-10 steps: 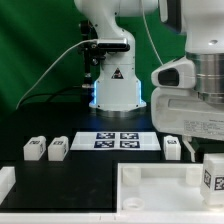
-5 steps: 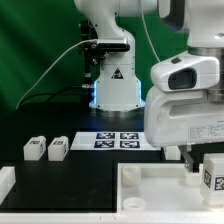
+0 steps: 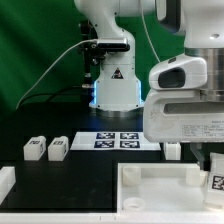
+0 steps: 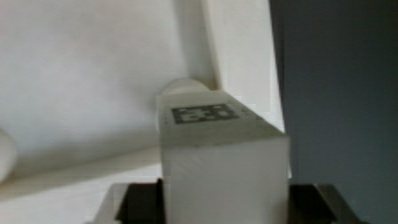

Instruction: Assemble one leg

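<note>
Since a second ago the arm has shifted slightly toward the exterior view's left, and its housing now hides part of the marker board [image 3: 112, 139]. Your end effector [image 4: 217, 205] pinches the leg [image 4: 222, 150], holding it upright over the square panel [image 3: 150, 190] by its edge at the exterior view's right. You're likely seating the leg; next, turn it in its corner to screw it in, then let go.
</note>
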`<state>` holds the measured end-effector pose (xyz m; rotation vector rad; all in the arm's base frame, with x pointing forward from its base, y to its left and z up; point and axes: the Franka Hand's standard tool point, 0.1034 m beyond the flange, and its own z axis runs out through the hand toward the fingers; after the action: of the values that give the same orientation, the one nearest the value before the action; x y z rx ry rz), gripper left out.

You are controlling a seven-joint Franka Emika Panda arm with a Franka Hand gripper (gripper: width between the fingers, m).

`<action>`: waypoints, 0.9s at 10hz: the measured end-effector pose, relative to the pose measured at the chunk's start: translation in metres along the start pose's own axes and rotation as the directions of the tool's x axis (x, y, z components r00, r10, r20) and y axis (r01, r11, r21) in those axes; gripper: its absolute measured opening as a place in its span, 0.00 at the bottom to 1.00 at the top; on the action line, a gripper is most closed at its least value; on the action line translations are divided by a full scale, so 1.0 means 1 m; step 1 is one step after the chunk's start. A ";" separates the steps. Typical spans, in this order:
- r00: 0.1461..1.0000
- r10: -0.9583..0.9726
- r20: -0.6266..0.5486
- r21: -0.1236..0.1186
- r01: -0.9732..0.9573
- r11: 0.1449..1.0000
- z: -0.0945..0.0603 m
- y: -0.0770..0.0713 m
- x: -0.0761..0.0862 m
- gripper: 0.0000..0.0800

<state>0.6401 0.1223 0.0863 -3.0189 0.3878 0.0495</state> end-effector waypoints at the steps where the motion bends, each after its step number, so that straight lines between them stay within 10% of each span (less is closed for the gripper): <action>1: 0.993 0.119 0.000 -0.002 -0.119 0.993 0.000 0.001 0.001 0.38; 3: 0.923 0.385 -0.008 0.019 -0.385 0.923 0.000 0.004 0.003 0.38; 6: 0.652 0.757 0.038 0.130 -0.754 0.643 0.000 0.016 0.003 0.38; 9: 0.437 0.896 0.077 0.140 -0.895 0.424 0.000 0.016 -0.001 0.38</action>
<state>0.6353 0.1074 0.0845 -2.2451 1.8635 0.0730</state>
